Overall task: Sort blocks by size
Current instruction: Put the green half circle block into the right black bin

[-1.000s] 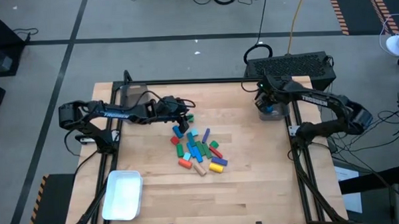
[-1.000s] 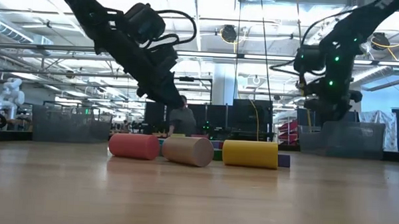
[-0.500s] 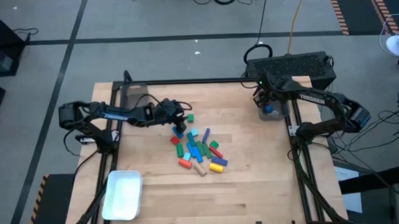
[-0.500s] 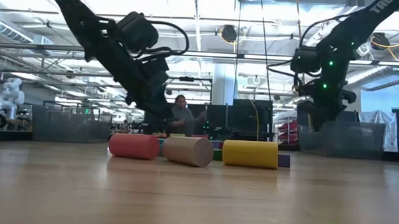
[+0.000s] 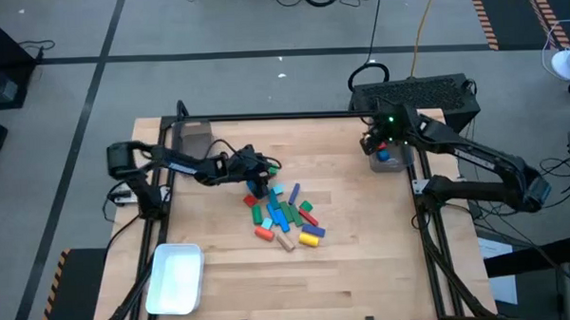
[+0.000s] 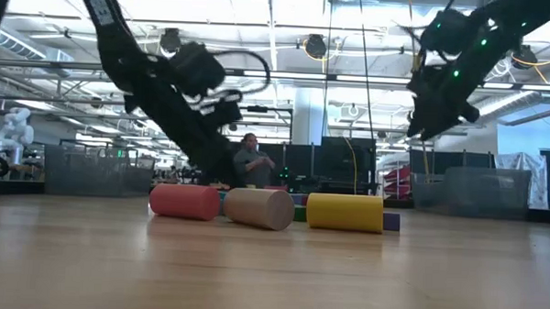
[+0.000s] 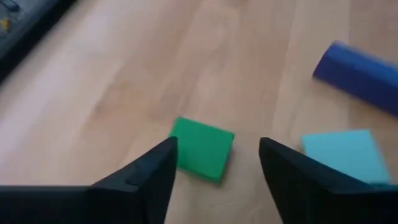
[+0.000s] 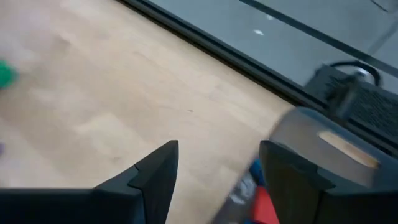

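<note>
The blocks (image 5: pixel 283 215) lie in one loose pile at the table (image 5: pixel 365 271) centre. A white tray (image 5: pixel 175 278) sits well to the pile's left, near the front edge.

The left gripper (image 7: pixel 214 162) hangs at the pile's far-left edge, fingers spread and empty, with a green block (image 7: pixel 202 149) lying just ahead between them. To grasp it well, centre the fingers on the block's flat sides, descend squarely, and avoid the light blue block (image 7: pixel 341 155) beside it.

The right gripper (image 8: pixel 217 168) hovers well to the pile's right, above a grey bin (image 5: pixel 388 156) holding red and blue blocks, fingers spread and empty.
</note>
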